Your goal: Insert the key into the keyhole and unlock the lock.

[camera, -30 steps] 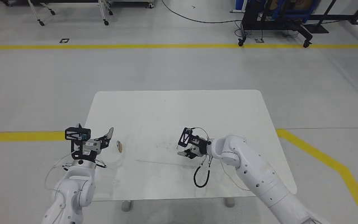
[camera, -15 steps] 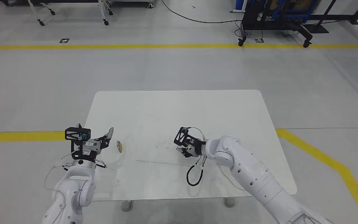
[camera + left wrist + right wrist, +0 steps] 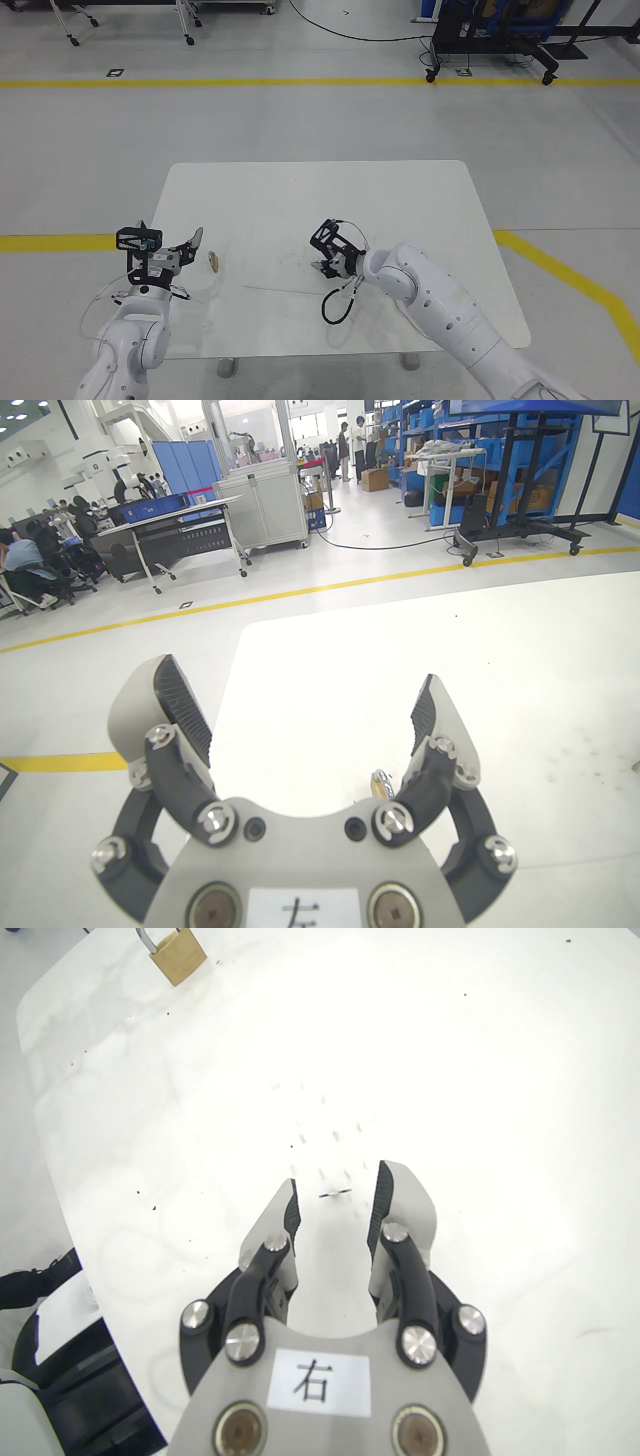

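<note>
A small brass padlock [image 3: 213,261] lies on the white table [image 3: 400,200] near its left edge; the right wrist view has the padlock [image 3: 177,955] far ahead. My left gripper [image 3: 190,245] stands open just left of it, and the padlock [image 3: 380,784] peeks out behind one finger of that gripper [image 3: 300,675]. A thin silver key [image 3: 334,1193] lies flat on the table. My right gripper [image 3: 337,1180] is open low over it, one fingertip on each side, not touching. In the top view this right gripper [image 3: 325,262] is near the table's middle.
A black cable [image 3: 335,305] loops from the right arm over the table's front part. Faint scuff marks [image 3: 330,1133] dot the surface ahead of the key. The table's left edge [image 3: 165,210] runs close to the padlock.
My right gripper has slid a little to the left across the table, and its cable loop has followed. The left arm and the padlock have stayed put.
</note>
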Action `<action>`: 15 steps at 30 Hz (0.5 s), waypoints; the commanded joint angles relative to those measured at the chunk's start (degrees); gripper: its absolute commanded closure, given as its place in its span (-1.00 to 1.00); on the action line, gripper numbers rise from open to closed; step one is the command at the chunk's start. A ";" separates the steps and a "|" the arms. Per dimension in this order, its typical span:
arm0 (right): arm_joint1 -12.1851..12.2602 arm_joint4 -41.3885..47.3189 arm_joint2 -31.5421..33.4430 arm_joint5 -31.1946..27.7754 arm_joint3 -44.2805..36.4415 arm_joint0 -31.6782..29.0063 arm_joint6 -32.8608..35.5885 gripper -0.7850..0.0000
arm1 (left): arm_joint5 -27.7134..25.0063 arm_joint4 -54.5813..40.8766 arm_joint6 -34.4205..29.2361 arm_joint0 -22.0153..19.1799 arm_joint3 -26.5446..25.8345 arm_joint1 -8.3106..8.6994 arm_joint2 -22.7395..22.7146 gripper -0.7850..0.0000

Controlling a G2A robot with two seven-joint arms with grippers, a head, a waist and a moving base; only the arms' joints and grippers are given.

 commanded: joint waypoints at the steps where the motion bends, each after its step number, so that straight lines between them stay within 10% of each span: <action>1: -0.07 0.48 -0.01 1.01 -0.32 -0.10 0.42 0.36 | 0.00 0.00 0.00 0.00 0.00 0.00 0.00 -1.00; 15: -0.21 1.64 0.43 3.21 -0.25 -0.41 0.51 1.00 | 0.00 0.00 0.00 0.00 0.00 0.00 0.00 -1.00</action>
